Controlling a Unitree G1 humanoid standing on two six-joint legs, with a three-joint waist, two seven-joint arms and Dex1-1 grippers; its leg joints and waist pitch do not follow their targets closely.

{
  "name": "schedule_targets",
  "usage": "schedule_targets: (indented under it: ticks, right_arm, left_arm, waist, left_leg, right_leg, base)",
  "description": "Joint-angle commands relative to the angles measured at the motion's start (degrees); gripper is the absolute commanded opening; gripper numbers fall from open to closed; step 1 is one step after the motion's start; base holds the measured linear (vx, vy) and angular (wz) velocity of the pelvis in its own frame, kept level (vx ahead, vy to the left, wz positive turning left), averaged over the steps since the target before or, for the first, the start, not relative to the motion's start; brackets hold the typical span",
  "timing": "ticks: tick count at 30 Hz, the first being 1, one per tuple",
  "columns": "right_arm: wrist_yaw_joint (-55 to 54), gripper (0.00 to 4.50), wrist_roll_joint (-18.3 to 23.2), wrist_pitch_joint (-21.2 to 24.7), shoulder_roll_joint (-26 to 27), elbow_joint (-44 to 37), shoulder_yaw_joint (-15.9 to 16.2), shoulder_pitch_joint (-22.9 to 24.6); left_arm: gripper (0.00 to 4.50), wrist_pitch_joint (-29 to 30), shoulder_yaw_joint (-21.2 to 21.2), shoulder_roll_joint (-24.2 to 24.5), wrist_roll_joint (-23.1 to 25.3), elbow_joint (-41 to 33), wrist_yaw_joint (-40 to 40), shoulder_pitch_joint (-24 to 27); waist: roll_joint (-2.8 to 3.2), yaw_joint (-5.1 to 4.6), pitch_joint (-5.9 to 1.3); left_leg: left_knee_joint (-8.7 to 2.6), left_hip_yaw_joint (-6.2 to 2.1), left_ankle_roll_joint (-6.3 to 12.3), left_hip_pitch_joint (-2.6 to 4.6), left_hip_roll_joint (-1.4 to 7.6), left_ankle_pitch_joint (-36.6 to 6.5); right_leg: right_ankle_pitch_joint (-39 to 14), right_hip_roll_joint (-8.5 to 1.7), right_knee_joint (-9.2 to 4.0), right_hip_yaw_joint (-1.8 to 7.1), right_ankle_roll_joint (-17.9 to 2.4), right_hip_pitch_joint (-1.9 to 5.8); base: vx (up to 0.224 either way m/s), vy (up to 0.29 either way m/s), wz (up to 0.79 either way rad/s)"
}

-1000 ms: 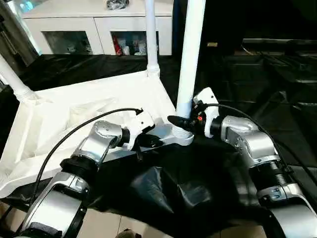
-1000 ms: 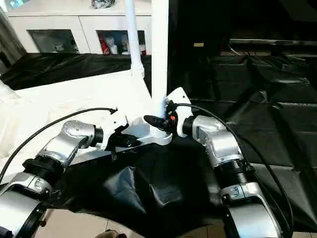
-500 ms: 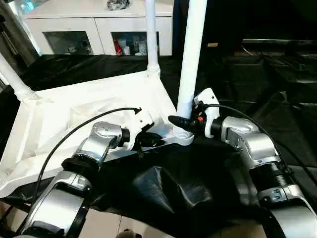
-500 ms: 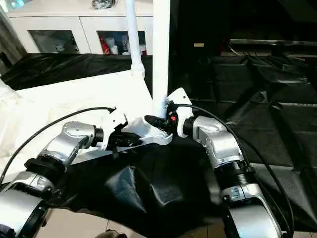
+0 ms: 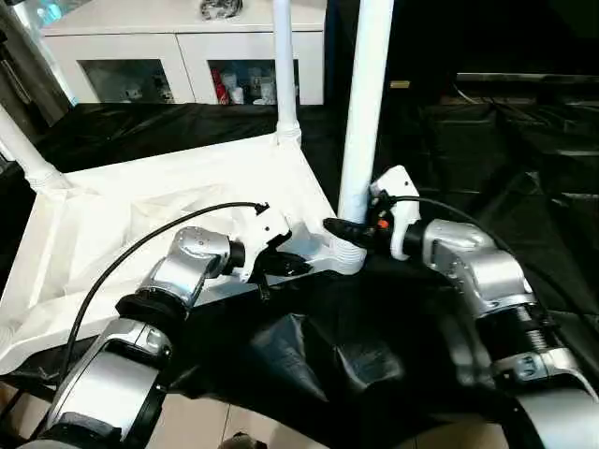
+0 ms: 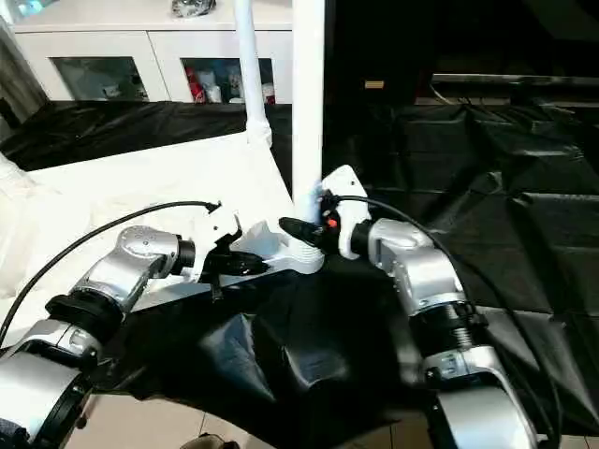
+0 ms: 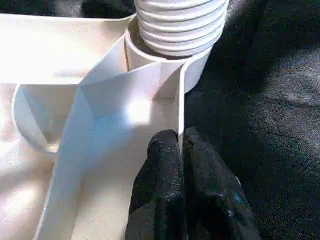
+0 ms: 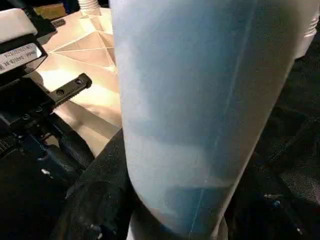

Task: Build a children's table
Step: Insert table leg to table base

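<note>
The children's table lies upside down on a black sheet, its white ribbed top [image 5: 140, 206] facing up. Three white legs stand in its corner sockets: far [image 5: 284, 75], left [image 5: 23, 150] and near right [image 5: 363, 112]. My left gripper [image 5: 281, 265] is shut on the top's thin rim wall [image 7: 180, 115], just beside the near-right socket [image 5: 348, 257]. The leg's ribbed end [image 7: 180, 25] sits in that socket. My right gripper [image 5: 348, 227] is shut around the near-right leg [image 8: 200, 100] low down, just above the socket.
A white cabinet with glass doors [image 5: 187, 56] stands behind the table. The black sheet [image 5: 487, 122] covers the floor to the right and bunches into folds [image 5: 318, 355] in front of me. Pale bare floor [image 5: 197, 421] shows at the near edge.
My left gripper has closed tighter on the rim wall. My right arm has shifted slightly to the right with the leg, which now leans a little more that way.
</note>
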Motion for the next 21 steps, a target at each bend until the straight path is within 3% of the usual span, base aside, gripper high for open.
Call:
schedule_targets:
  ticks: [1, 3, 4, 6, 8, 9, 12, 15, 18, 21]
  right_arm:
    - [-0.3, 1.9, -0.8, 1.1, -0.9, 1.1, -0.2, -1.2]
    - [-0.1, 1.9, -0.9, 1.2, -0.9, 1.8, -0.1, -1.6]
    - [0.1, 1.9, -1.1, 1.1, -0.8, 2.9, 0.2, -2.0]
    - [0.5, 1.9, -1.3, 1.5, -0.6, 4.0, 0.8, -2.5]
    - [0.8, 1.9, -2.1, 1.4, -0.5, 5.3, 1.6, -3.0]
    - [1.0, 1.9, -2.3, 1.6, -0.5, 6.2, 1.9, -3.5]
    - [1.4, 1.9, -2.4, 2.1, -0.1, 8.8, 2.0, -5.0]
    - [1.9, 1.9, -2.3, 3.0, -0.1, 9.6, 2.2, -5.5]
    - [3.3, 1.9, -2.8, 2.9, -0.3, 11.3, 3.4, -6.1]
    - [2.7, 1.9, -1.8, 2.6, 0.2, 11.9, 2.1, -6.3]
  left_arm:
    - [0.0, 3.3, 0.0, 2.3, 1.4, -0.8, 1.1, 0.5]
    - [0.0, 4.5, 0.2, 2.4, 0.9, -2.3, 1.2, 0.9]
    - [0.0, 5.7, 0.4, 2.3, 0.3, -5.3, 0.6, 1.8]
    - [0.0, 6.2, 0.3, 2.3, -0.2, -7.7, -0.3, 2.8]
    - [0.0, 5.7, 0.0, 2.3, 0.1, -8.3, -0.4, 3.1]
    - [0.0, 5.1, -0.1, 2.2, 0.2, -8.3, -0.4, 3.0]
    - [0.0, 4.6, -0.6, 2.4, 0.7, -9.2, 0.1, 3.1]
    - [0.0, 5.4, -0.9, 2.7, 0.9, -10.3, 0.2, 3.3]
    - [0.0, 6.1, -1.0, 2.9, 1.3, -10.9, 0.8, 3.1]
    - [0.0, 6.3, -0.7, 2.9, 1.1, -11.0, 1.3, 2.9]
  waist:
    - [-1.09, 0.27, -4.31]
    - [-1.23, 0.3, -4.26]
    - [-1.67, 0.23, -4.26]
    - [-1.44, 0.16, -4.23]
    - [-1.61, 0.19, -4.24]
    - [-2.04, 0.15, -4.24]
    - [-1.9, 0.15, -4.15]
    - [-2.31, 0.15, -4.09]
    - [-2.26, 0.15, -4.13]
    - [-2.19, 0.19, -4.11]
  left_leg:
    - [-3.39, -0.2, 3.57, 0.78, 1.02, -6.2]
    - [-3.4, -0.15, 3.6, 0.8, 0.98, -6.3]
    - [-3.5, -0.26, 3.52, 0.64, 1.13, -6.2]
    - [-3.49, -0.18, 3.39, 0.79, 1.14, -6.4]
    - [-3.43, -0.1, 3.42, 0.84, 1.07, -5.9]
    - [-3.46, -0.07, 3.51, 0.83, 1.11, -5.8]
    - [-3.47, -0.06, 3.4, 0.86, 1.08, -6.1]
    - [-3.54, -0.03, 3.13, 0.84, 1.09, -6.5]
    - [-3.47, -0.01, 3.2, 0.85, 1.09, -6.2]
    - [-3.49, -0.02, 3.07, 0.9, 1.13, -6.4]
  right_leg:
    - [0.8, -2.91, -4.0, 2.17, -15.3, 3.41]
    - [0.6, -2.89, -4.05, 2.16, -15.3, 3.4]
    - [0.6, -3.06, -3.8, 2.16, -15.5, 3.55]
    - [0.4, -2.97, -3.98, 2.18, -15.4, 3.34]
    - [2.0, -2.81, -3.88, 2.19, -15.7, 3.31]
    - [2.3, -2.81, -3.9, 2.2, -15.8, 3.32]
    - [2.2, -2.82, -3.82, 2.19, -16.0, 3.33]
    - [1.9, -2.84, -3.86, 2.24, -15.8, 3.44]
    - [2.1, -2.84, -3.77, 2.22, -16.1, 3.4]
    - [2.0, -2.87, -3.8, 2.26, -16.0, 3.36]
  base:
    - [0.0, 0.0, 0.0]
    - [0.0, 0.0, 0.0]
    - [0.0, 0.0, 0.0]
    - [0.0, 0.0, 0.0]
    - [0.0, 0.0, 0.0]
    - [0.0, 0.0, 0.0]
    - [0.0, 0.0, 0.0]
    - [0.0, 0.0, 0.0]
    - [0.0, 0.0, 0.0]
    - [0.0, 0.0, 0.0]
